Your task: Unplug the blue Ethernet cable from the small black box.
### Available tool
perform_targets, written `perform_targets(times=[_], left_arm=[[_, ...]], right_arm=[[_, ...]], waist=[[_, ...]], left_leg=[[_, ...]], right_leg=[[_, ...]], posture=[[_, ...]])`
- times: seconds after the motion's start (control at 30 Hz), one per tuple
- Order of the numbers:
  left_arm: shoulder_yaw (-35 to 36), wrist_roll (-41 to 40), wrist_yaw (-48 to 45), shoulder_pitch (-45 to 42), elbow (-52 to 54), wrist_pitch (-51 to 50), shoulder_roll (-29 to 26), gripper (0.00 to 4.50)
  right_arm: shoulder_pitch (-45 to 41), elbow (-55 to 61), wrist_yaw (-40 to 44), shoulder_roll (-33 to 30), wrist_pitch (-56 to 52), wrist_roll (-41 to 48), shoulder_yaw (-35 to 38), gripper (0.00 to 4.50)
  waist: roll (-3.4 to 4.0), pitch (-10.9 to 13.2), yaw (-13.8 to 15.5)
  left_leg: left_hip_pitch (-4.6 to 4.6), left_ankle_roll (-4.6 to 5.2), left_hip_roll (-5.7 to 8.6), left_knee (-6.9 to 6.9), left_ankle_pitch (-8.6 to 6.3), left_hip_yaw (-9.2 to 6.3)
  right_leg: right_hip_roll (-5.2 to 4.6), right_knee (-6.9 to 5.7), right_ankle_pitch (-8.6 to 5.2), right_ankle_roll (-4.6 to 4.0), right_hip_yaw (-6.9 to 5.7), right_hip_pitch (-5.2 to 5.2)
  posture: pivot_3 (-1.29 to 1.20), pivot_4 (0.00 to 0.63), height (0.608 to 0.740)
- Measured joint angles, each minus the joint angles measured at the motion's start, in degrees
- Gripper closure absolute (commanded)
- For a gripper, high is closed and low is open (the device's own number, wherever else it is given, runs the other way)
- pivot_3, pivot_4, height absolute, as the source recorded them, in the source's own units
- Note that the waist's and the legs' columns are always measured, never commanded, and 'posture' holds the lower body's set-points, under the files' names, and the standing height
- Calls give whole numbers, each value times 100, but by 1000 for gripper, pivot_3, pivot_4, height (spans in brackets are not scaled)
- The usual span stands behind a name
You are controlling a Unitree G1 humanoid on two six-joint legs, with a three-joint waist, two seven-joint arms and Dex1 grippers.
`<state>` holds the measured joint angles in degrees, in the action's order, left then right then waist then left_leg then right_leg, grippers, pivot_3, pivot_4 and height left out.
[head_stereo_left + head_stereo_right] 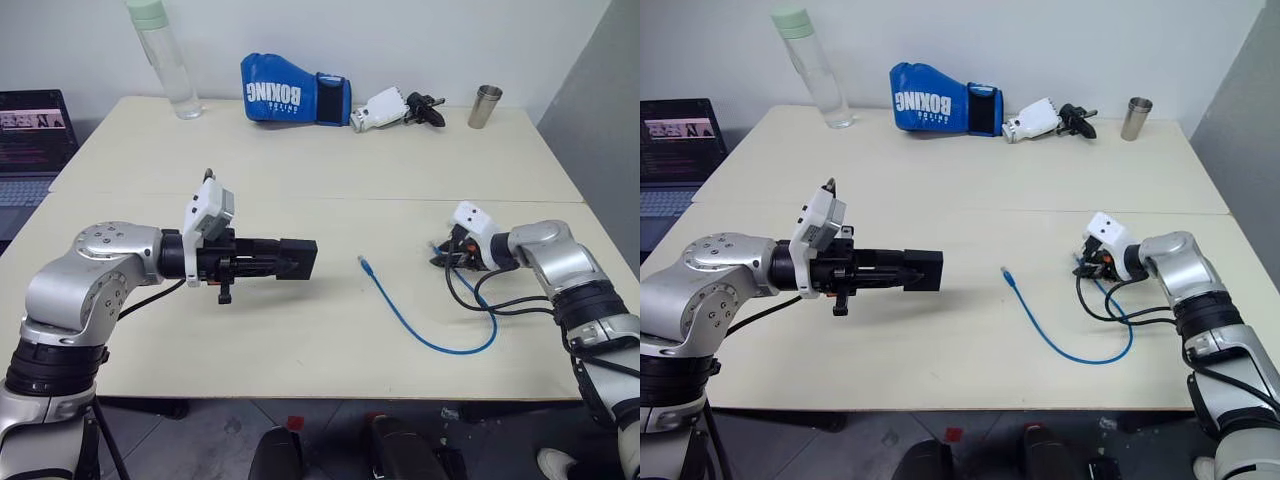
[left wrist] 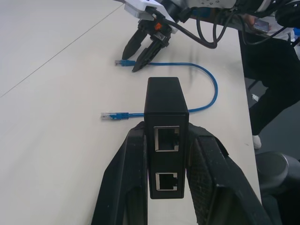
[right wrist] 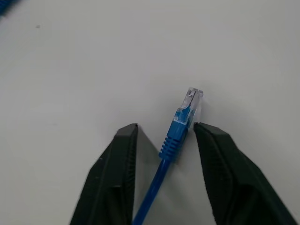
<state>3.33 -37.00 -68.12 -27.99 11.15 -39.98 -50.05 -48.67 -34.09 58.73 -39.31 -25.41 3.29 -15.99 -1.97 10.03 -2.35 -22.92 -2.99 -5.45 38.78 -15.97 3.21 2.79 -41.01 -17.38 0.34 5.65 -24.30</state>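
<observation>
**Already unplugged: box held aloft, cable on the bench**

Now the left claw (image 2: 164, 154) is pinching the small black box (image 1: 297, 258), its two black fingers (image 2: 123, 187) pressed against the box's long sides. The box is held above the bench (image 1: 300, 160), level, pointing toward the robot's right. In the left wrist view two network sockets show on the face of the box, one above the other, and both are empty.

The right claw (image 3: 164, 140) is spread, low over the bench on the robot's right. Between its fingers lies one plug of the blue Ethernet cable (image 1: 430, 338), with its clear tip pointing out past the fingertips. The plug lies closer to one finger than the other; whether it touches that finger I cannot tell. No squeeze on it shows.

From that plug the cable runs in a loose bend across the bench, curving toward the near edge and then up to its other plug (image 1: 366, 265), which lies free on the bench between the two claws, apart from the box.

Farther out, along the far edge of the bench, stand a clear bottle with a pale green cap (image 1: 165, 58), a blue boxing glove (image 1: 293, 92), a spare white and black gripper (image 1: 395, 108) and a metal cup (image 1: 485, 106). A laptop (image 1: 33, 140) sits off the bench's left side.
</observation>
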Motion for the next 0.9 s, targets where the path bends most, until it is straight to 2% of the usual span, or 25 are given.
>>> perform_targets(times=[0.03,0.1,0.23,0.27,0.37,0.5,0.63,0.8,0.9], left_arm=[[21,1,47,25,-4,0,0,3721],[52,8,128,33,-13,13,8,3721],[265,207,650,80,-344,264,280,3721],[312,272,785,100,-448,347,362,3721],[384,509,1170,138,-772,601,556,3721],[565,944,1929,142,-1378,1216,1041,3721],[737,1477,2760,49,-2398,2149,1535,3721],[964,1984,3719,-404,-3807,3259,1880,3721],[1102,2055,3927,-536,-4263,3596,1965,3721]], right_arm=[[-61,-67,1,5,-22,6,75,1298],[-134,-131,3,5,-33,7,131,1008],[-538,-140,90,11,-128,38,351,89],[-588,-10,170,-5,-159,62,363,0],[-600,499,397,25,-278,198,366,0],[-425,1793,585,418,-551,696,484,0],[-307,3035,445,1313,-956,1208,386,0],[-309,3196,-36,1980,-1116,1137,12,0],[-310,2983,-249,2078,-1053,951,-127,0]], waist=[[0,0,0],[1,0,0],[10,6,-8],[10,6,-7],[10,6,-5],[12,6,-8],[12,5,4],[4,0,76],[1,-2,88]], left_leg=[[0,0,0,-1,0,1],[0,0,0,-1,0,0],[1,0,-1,-1,0,1],[1,0,-1,-1,0,1],[-1,0,-3,-3,0,0],[0,-1,-5,-3,0,-2],[-4,-1,-7,3,1,-7],[-6,-2,3,6,1,-4],[-7,-2,7,6,1,0]], right_leg=[[0,0,0,0,0,-2],[0,0,0,0,0,-1],[0,-2,0,0,0,-2],[0,-3,0,0,0,-2],[0,-1,0,-1,-3,-2],[-1,-7,1,-1,-5,-2],[-3,-13,2,-1,-11,-3],[-10,-8,4,3,-12,0],[-16,-5,5,4,-12,0]], posture=[[0,150,740],[0,150,740],[0,150,740],[0,150,740],[0,150,740],[0,150,740],[0,150,740],[0,150,740],[0,150,740]])
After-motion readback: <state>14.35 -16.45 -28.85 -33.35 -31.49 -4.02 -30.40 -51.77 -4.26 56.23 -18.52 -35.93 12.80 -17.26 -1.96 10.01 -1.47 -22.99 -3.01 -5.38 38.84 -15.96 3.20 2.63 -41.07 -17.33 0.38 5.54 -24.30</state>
